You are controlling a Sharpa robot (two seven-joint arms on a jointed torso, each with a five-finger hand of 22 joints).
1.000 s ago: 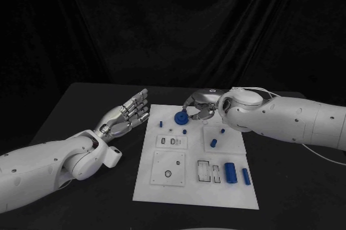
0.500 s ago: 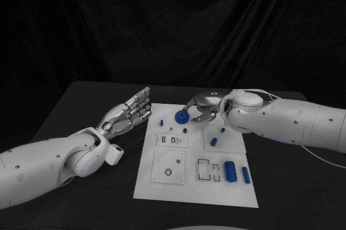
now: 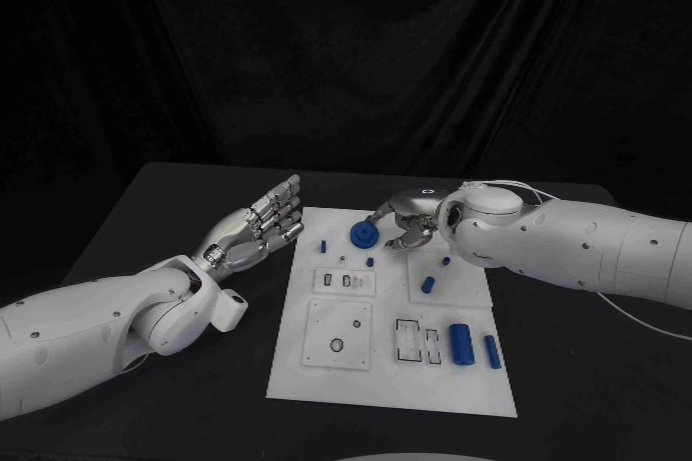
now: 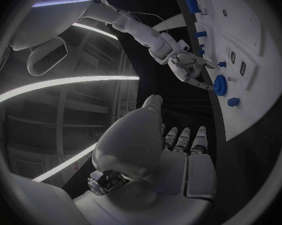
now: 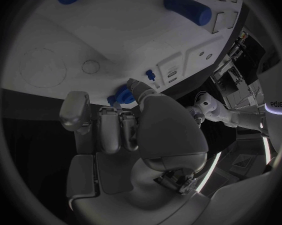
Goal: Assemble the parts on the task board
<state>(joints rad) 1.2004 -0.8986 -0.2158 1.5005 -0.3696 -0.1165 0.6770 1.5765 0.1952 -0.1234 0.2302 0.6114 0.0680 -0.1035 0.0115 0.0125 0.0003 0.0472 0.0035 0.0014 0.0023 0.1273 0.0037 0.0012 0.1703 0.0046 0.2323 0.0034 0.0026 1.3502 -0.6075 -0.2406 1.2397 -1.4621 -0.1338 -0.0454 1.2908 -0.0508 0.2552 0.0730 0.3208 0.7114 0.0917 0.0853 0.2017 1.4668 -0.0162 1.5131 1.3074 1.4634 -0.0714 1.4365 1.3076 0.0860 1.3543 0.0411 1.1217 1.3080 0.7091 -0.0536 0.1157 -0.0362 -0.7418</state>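
Note:
The white task board [image 3: 378, 376] lies in the middle of the black table. At its far edge my right hand [image 3: 405, 221] touches a blue round part [image 3: 366, 237], which sits on the board's far left corner. The left wrist view shows that right hand [image 4: 190, 67] with its fingertips on the round part [image 4: 220, 85]. In the right wrist view the blue round part [image 5: 120, 96] peeks out beside a fingertip. My left hand [image 3: 257, 226] hovers left of the board with fingers apart, holding nothing.
Small blue pegs [image 3: 322, 246] [image 3: 371, 263] [image 3: 428, 284] stand on the board's far half. A blue cylinder [image 3: 460, 343] and a blue bar [image 3: 492, 352] lie at its near right, beside slotted plates [image 3: 417, 342]. Black table surrounds the board.
My right hand has sunk a little toward the board, and the round part stays in nearly the same place. The left hand has barely moved.

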